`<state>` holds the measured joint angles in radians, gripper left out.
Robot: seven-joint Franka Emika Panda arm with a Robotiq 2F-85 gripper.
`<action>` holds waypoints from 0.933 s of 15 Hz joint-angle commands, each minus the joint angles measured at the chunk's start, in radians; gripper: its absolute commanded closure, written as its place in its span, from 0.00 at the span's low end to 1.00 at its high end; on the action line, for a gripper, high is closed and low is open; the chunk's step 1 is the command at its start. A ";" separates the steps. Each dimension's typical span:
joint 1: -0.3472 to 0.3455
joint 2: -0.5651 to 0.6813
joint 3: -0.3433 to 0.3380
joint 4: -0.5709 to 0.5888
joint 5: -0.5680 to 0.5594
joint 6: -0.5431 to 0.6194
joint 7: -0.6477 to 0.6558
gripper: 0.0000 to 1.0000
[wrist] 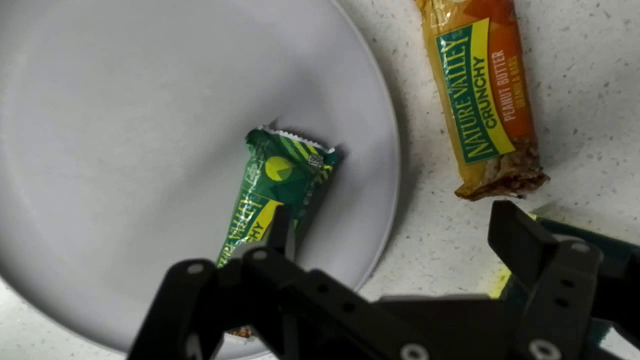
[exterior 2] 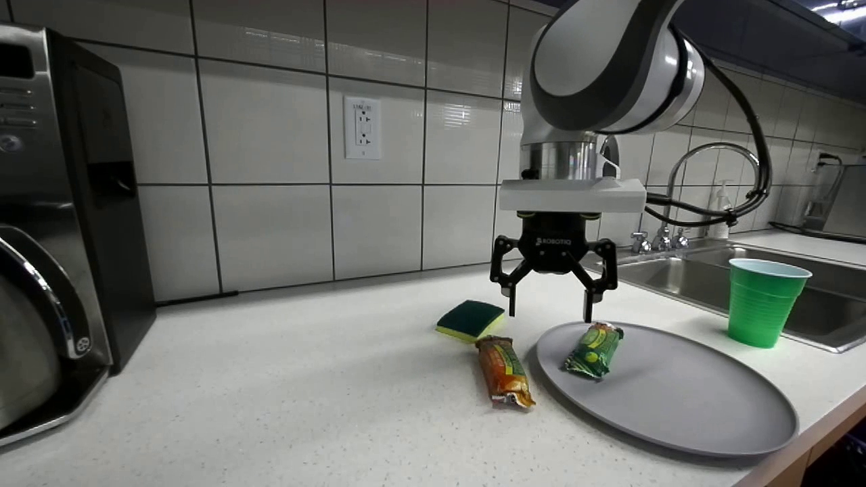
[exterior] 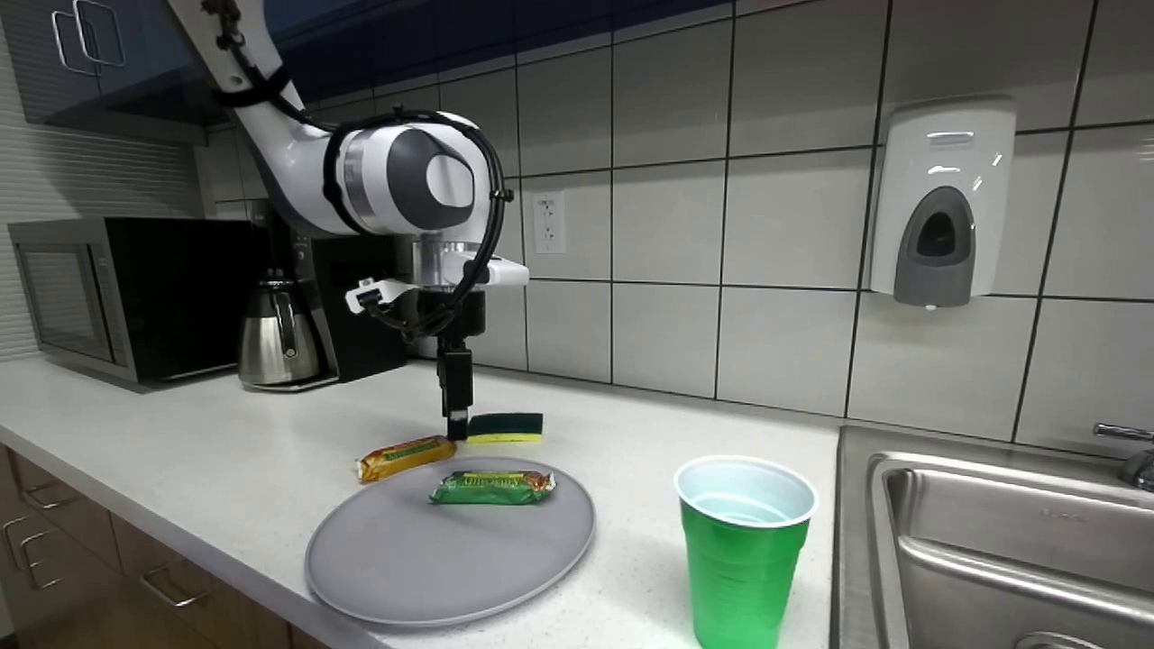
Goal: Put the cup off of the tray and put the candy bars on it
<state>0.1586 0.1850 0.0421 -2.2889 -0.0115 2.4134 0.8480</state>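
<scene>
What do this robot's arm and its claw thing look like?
The arm is white with rounded dark grey panels. Black cables loop along it, held by a black strap. The gripper, below a white bracket, is black and angular, with two slim fingers and the pale marking ROBOTIQ.

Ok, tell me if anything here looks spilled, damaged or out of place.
I see no spill or damage, and the green cup stands upright. The one stray is the gold bar, on the counter beside the tray rather than on it with the green bar. The tray also sits close to the counter's edge.
</scene>
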 commanded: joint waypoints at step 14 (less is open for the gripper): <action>0.036 0.120 0.053 0.118 0.054 0.002 -0.276 0.00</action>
<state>0.1867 0.2736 0.0902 -2.2109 0.0178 2.4246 0.6035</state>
